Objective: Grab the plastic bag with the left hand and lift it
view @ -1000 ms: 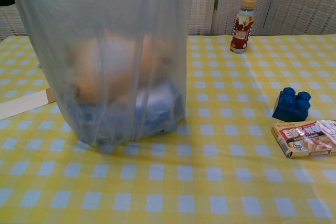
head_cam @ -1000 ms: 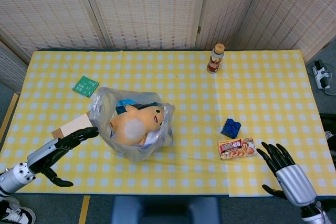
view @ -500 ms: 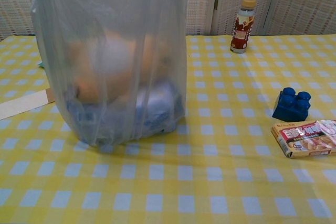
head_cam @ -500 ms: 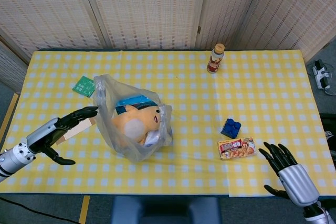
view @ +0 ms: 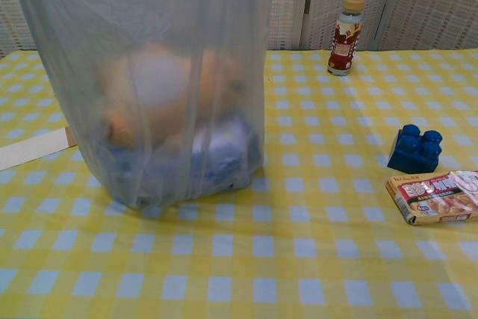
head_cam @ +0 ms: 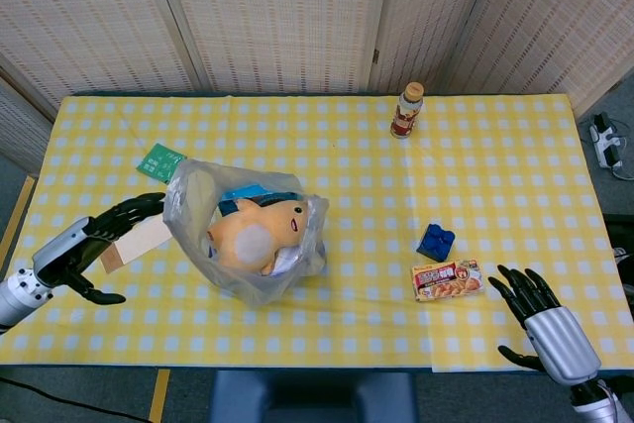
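Plastic bag (head_cam: 248, 240) standing left of the desk (head_cam: 495, 160) centre, its mouth upward for grasping; left hand (head_cam: 84, 250), fingers (head_cam: 134, 209) spread and empty, beside it; right hand (head_cam: 545, 324) spread, idle at the front-right corner.

Woven beige folding screen panels (head_cam: 267, 17) stand behind the yellow-and-white checked counter (head_cam: 495, 165) (evenly lit); grey floor (head_cam: 619, 111) shows at right.

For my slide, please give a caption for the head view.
Left hand reaches toward plastic bag holding orange plush toy.
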You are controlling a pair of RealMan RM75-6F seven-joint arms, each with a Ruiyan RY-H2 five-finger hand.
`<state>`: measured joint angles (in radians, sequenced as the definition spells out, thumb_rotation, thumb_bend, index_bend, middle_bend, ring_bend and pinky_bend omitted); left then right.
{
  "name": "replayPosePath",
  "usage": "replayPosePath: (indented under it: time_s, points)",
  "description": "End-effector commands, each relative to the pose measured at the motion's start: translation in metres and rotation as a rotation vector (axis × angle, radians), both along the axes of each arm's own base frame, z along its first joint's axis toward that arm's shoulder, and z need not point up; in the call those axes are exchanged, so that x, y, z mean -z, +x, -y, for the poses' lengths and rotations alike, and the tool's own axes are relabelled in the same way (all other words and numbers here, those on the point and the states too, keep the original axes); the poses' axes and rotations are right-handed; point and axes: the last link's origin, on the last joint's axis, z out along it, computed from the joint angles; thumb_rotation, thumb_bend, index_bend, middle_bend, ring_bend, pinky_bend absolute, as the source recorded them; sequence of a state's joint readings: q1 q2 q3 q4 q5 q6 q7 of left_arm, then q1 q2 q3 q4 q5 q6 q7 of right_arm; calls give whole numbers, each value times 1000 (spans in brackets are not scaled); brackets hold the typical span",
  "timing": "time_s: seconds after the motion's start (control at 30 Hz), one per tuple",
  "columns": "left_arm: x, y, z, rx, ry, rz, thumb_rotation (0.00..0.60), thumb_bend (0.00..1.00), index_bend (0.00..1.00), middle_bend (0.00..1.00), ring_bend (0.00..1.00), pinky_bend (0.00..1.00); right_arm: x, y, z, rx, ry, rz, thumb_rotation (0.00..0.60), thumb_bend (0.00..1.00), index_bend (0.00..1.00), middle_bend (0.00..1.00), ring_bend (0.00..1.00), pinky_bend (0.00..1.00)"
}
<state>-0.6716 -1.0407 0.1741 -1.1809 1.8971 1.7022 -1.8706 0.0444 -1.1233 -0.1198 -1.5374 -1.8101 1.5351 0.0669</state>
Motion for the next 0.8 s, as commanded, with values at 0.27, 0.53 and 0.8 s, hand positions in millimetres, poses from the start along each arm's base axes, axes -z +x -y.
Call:
replayPosePath:
  time_s: [0.27, 0.53, 0.8]
  points:
    - [22, 19, -11, 60, -30, -27, 600, 89, 151, 84, 4, 0, -1, -1, 2, 10, -9, -8, 600, 0, 0, 0, 0, 0]
    - [29, 32, -23, 67, -25, -43, 600, 89, 154, 84, 5, 0, -2, -4, 2, 20, -6, -10, 600, 0, 0, 0, 0, 0]
    - [39, 37, -28, 66, -55, -55, 600, 90, 153, 105, 23, 3, -2, -5, 2, 23, -10, -11, 600, 0, 0, 0, 0, 0]
